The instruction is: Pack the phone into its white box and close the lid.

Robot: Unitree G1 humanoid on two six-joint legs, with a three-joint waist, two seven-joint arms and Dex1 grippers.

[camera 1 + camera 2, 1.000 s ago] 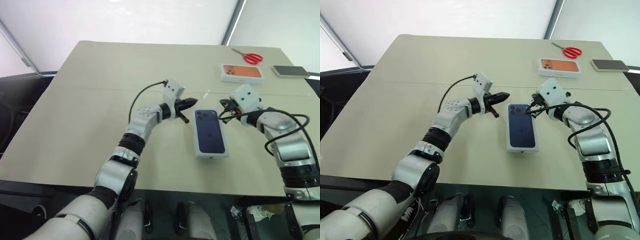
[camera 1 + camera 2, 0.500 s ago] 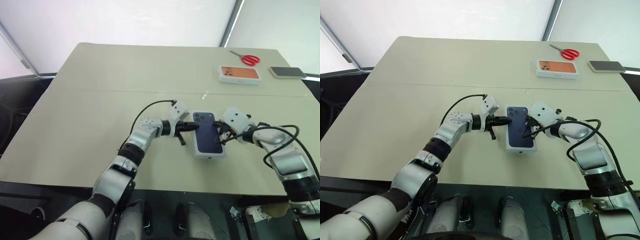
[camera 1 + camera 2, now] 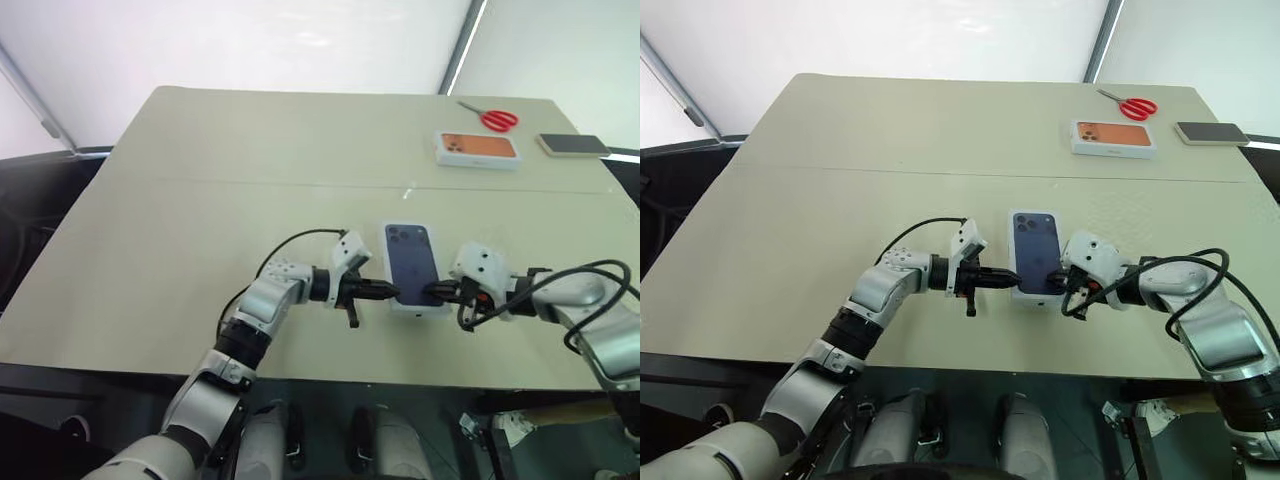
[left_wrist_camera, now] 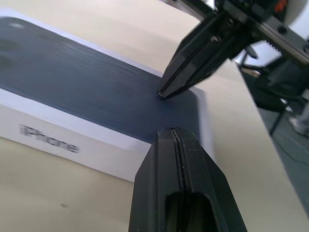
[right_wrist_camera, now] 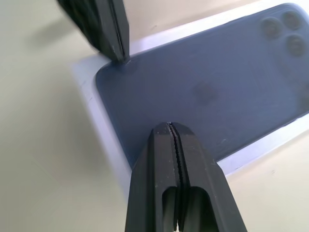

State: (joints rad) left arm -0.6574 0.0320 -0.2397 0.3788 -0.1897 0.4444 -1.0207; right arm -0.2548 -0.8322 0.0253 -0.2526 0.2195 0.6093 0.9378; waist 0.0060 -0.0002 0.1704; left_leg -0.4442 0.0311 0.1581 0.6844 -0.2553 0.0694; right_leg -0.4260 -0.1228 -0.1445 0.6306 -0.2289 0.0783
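**Bystander items at the far right of the table**

A beige table (image 3: 200, 200) is seen, crossed by a faint seam running side to side. Near its far right corner, red-handled scissors (image 3: 493, 117) are laid flat. Just nearer than these, a white box printed with an orange phone picture (image 3: 479, 148) is placed. To the right of that box, a flat grey slab, probably a grey phone (image 3: 573, 145), is set close to the table's right edge, apart from the box.

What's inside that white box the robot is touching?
Can't be seen: the lid, with its dark-blue phone picture, is on the white box and covers the inside. Both shut end effectors, left and right, press on top.
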